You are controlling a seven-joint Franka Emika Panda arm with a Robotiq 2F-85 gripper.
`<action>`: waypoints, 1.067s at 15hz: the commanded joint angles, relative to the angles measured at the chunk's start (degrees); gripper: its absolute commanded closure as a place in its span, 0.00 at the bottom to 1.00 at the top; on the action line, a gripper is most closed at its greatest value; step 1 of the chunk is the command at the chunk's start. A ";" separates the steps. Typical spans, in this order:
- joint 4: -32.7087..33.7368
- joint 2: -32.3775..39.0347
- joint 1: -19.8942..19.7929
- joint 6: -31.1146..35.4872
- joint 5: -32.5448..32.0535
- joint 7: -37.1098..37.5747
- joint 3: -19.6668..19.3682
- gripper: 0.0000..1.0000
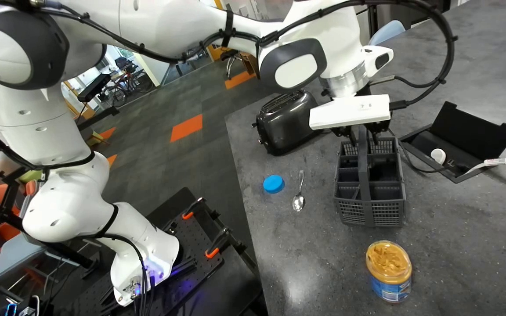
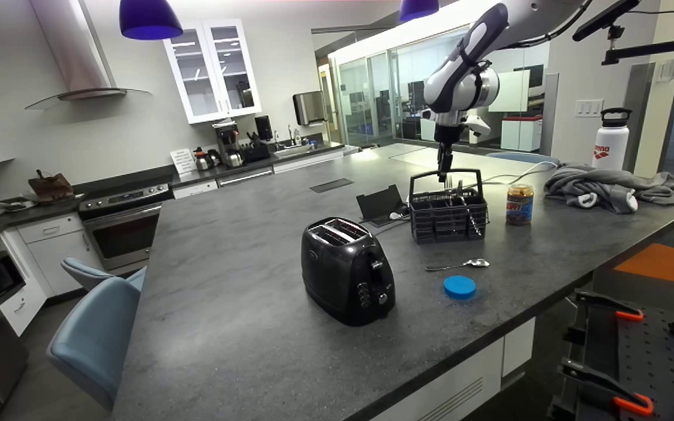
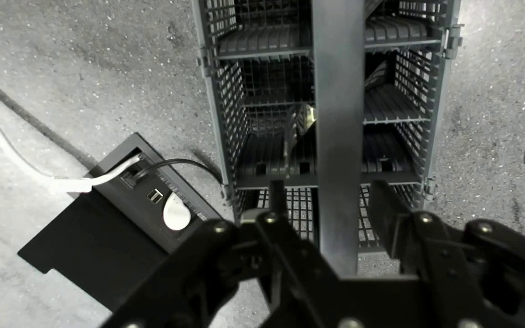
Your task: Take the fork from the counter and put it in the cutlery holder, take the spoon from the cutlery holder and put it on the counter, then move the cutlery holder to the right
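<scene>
The cutlery basket [image 1: 352,212] stands upright on the tabletop [image 1: 314,254], a partly hidden metal utensil [image 3: 309,116] inside. The end effector [image 3: 328,187] has its fingers [image 3: 388,218] spread either side of the basket's handle [image 3: 340,136]. Beside the basket lies the spoon [image 1: 298,202], near a blue lid [image 1: 273,184]; around them, a toaster [image 1: 286,125], jar [image 1: 389,272] and hinged case [image 1: 470,134].

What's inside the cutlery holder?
At least one shiny metal utensil, left of the handle in the wrist view. Whatever lies under the handle is hidden; total count unclear.
</scene>
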 commanded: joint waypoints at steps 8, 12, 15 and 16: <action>1.43 -0.45 -0.62 -1.28 -1.14 -0.97 0.97 0.97; 3.15 -1.10 -0.82 -3.15 -1.69 -2.18 1.18 0.97; 5.92 -1.33 -1.08 -6.58 -1.96 -4.44 0.91 0.97; 7.07 -1.34 -1.22 -8.00 -2.04 -4.88 0.70 0.97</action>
